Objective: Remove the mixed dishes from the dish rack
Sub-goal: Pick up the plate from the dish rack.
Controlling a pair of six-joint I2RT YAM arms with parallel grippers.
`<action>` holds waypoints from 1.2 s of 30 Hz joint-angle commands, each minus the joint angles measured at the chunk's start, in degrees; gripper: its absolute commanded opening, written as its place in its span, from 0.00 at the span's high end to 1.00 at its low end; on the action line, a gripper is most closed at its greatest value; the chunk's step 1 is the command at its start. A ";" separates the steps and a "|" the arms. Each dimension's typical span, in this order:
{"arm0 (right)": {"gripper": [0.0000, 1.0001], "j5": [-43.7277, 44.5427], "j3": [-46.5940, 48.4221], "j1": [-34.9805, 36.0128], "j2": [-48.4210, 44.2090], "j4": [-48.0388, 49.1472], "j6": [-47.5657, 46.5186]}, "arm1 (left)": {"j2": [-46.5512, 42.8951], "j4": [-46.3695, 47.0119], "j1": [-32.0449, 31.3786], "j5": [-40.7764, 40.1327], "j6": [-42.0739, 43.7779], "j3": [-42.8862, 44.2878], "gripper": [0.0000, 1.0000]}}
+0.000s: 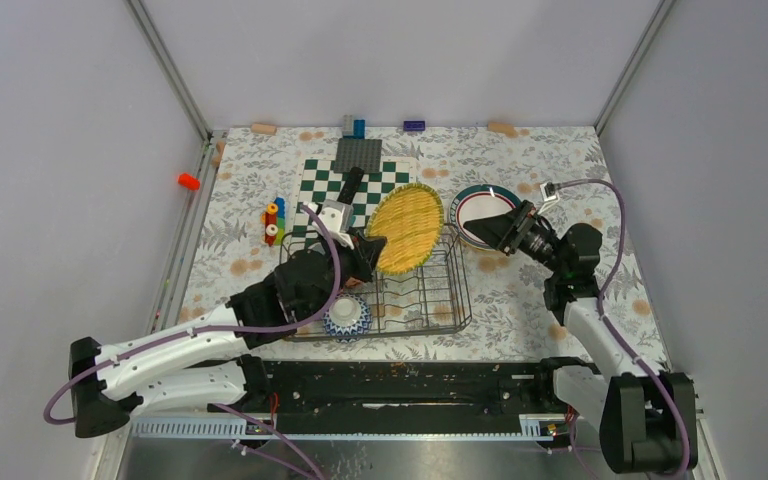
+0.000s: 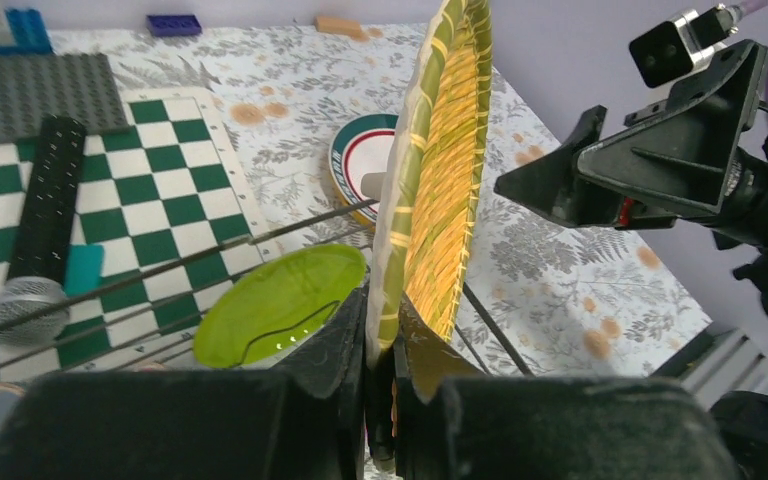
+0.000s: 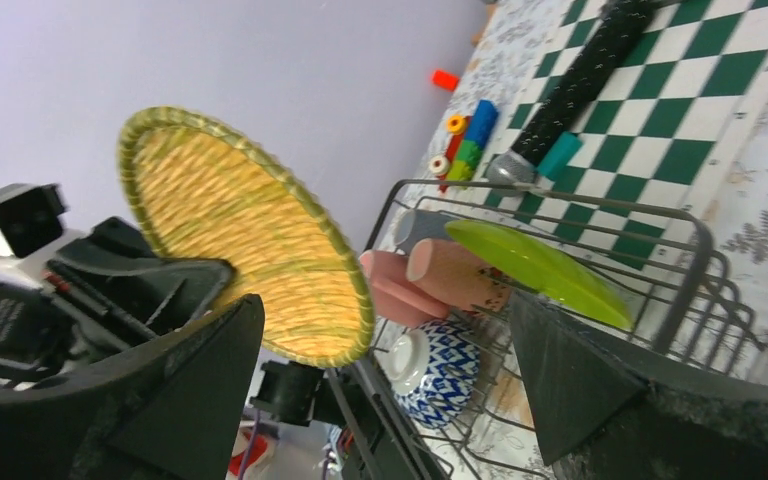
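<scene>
Left gripper (image 2: 380,345) pinched the yellow plate (image 2: 442,170) at its rim above the rack (image 1: 457,298). Right gripper (image 1: 490,228) stood spread, empty, to its right. Floral tablecloth (image 1: 525,295) lay below; grey walls (image 1: 400,50) beyond.

Three plates are showing: one yellow plate (image 1: 405,228) mid-frame, one white plate (image 1: 470,210) right of it, and one green plate (image 3: 538,268). Two mugs (image 3: 452,275), one cup (image 3: 418,226) and one bowl (image 3: 442,372) are sitting in one rack (image 1: 430,300).
</scene>
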 commanded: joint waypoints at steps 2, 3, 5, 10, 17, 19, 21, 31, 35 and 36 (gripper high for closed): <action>0.00 -9.51 -0.75 0.07 6.01 25.57 13.91 | -1.46 9.58 -0.11 2.87 -8.92 -1.02 1.00; 0.00 -10.27 -0.71 0.13 7.25 28.63 15.66 | -1.34 9.57 -0.11 3.55 -9.22 -1.04 1.00; 0.00 -11.69 -0.50 0.30 9.63 35.13 18.96 | -1.09 9.59 -0.11 4.92 -9.67 -1.13 1.00; 0.01 -13.48 1.35 3.66 12.83 37.59 20.14 | -0.96 9.24 0.06 6.80 -9.97 -1.18 1.00; 0.07 -15.11 3.49 8.96 14.01 36.49 18.36 | -0.44 7.75 1.23 8.57 -11.68 -1.66 1.00; 0.11 -14.92 3.50 9.33 13.70 35.73 17.60 | -0.71 7.75 2.55 11.19 -12.74 -2.18 1.00; 0.16 -14.91 3.88 9.94 13.61 33.73 16.40 | -0.99 8.61 4.79 15.25 -13.96 -2.99 1.00; 0.65 -14.98 4.56 11.63 13.53 31.85 14.68 | -0.86 8.88 8.41 23.65 -15.52 -4.12 1.00; 0.80 -15.15 4.75 11.61 13.80 31.78 15.21 | -0.83 7.28 8.55 23.04 -15.42 -4.02 1.00; 0.86 -15.17 4.78 11.61 13.86 31.85 15.32 | -0.79 6.76 8.57 22.71 -15.38 -3.89 0.96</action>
